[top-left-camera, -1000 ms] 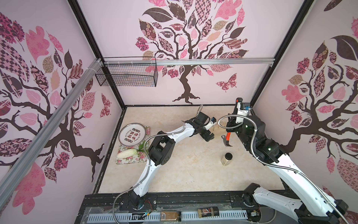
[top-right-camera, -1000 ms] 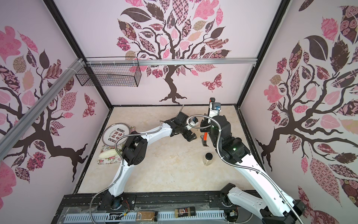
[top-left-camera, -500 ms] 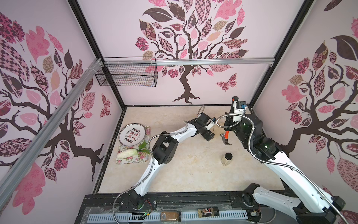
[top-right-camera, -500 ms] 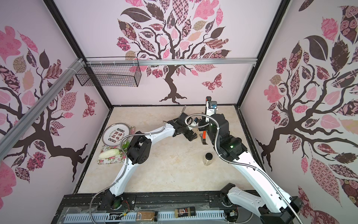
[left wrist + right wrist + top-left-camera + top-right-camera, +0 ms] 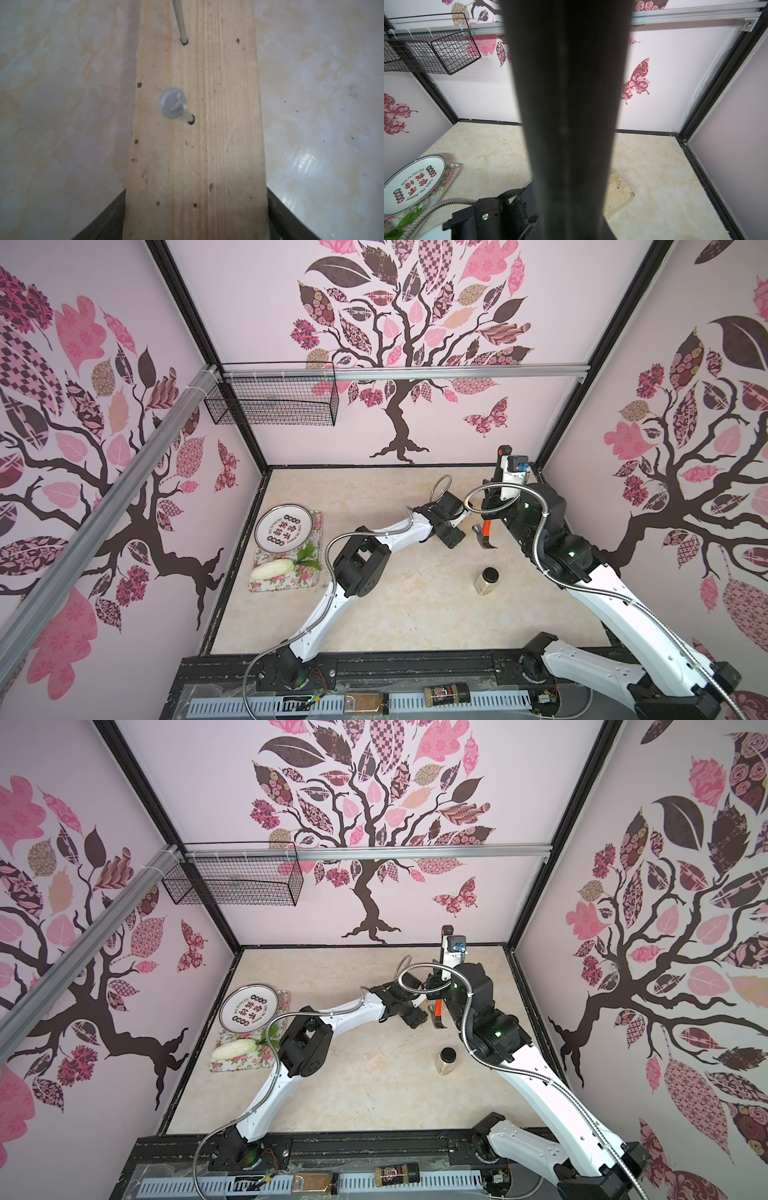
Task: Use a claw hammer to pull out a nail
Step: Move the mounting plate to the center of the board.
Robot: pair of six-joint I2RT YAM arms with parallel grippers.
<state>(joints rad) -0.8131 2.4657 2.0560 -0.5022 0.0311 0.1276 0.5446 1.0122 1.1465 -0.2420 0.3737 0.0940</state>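
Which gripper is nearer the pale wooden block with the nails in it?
Left. The left gripper straddles the block, its jaws on either side; the right gripper holds the black-handled steel claw hammer upright beside it.

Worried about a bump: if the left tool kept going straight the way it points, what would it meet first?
Probably the grey head of the nail standing out of the wooden block, right in its line; the block's top lies just behind. Depth is hard to judge.
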